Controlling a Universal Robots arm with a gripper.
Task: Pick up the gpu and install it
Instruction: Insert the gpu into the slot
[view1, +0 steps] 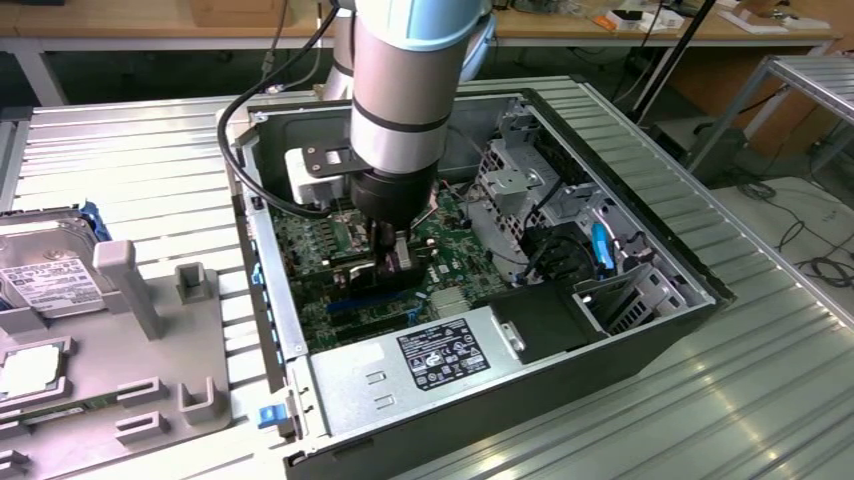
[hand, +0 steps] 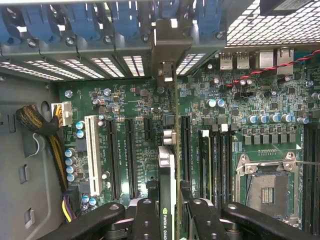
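Wrist view, nearest first: the gripper (hand: 167, 210) has its two black fingers (hand: 146, 220) pinched on the gpu (hand: 166, 170), which stands on its edge between them, its thin top edge facing the camera with a strip of printed lettering visible low down. The card runs away from the fingers over the motherboard (hand: 250, 130), lined up along the long dark expansion slots (hand: 131, 155) and close above the board; whether its edge has seated in a slot I cannot tell. Its silvery bracket end (hand: 166, 70) reaches up to the case's rear wall, among the perforated slot covers (hand: 115, 65) and the blue retaining clips (hand: 75, 22). A white slot (hand: 92, 152) lies to one side of the card, the bare CPU socket (hand: 267, 185) to the other. Exterior view: the arm (view1: 400, 90) reaches straight down into the open computer case (view1: 641, 330), which lies on its side on a ribbed metal table (view1: 147, 170). The gripper (view1: 391, 250) is deep inside, just above the green board, with the labelled power supply (view1: 427, 360) nearer the camera. Off at the exterior view's left, a grey parts holder (view1: 160, 330) keeps a hard drive (view1: 40, 270), well apart from the case.
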